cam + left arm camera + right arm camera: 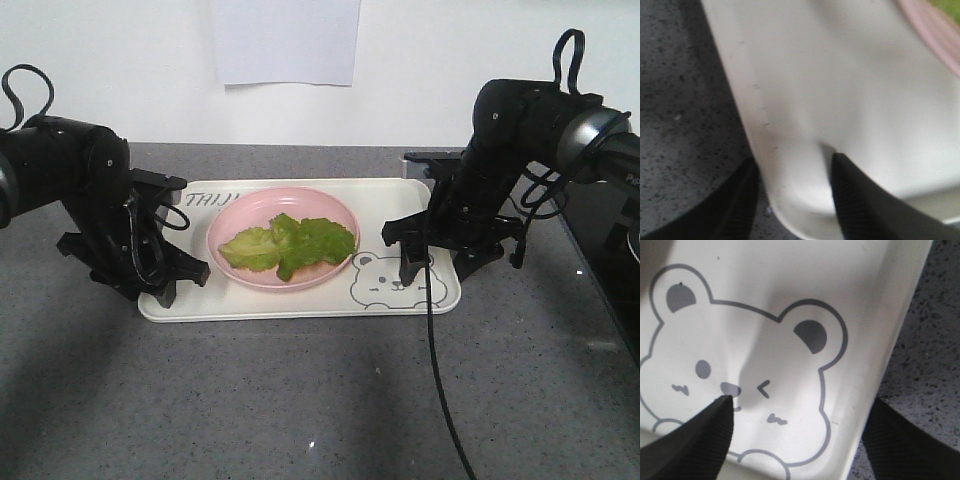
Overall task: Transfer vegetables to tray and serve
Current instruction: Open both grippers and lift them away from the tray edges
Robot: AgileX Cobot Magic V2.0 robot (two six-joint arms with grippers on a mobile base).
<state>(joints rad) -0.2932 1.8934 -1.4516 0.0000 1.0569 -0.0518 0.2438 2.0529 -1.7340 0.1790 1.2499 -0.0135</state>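
Straddling the tray (pixel 300 305) rims, both the left gripper (pixel 792 197) and right gripper (pixel 797 440) are held open; if lifted unevenly, the vegetables (pixel 288 245) could be spilled.

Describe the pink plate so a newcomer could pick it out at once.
On the grey speckled table lies a cream tray between the two black arms. The pink plate sits on its middle-left part, beside the printed bear face. It is the only round, pink thing there, and it holds the green lettuce leaves.
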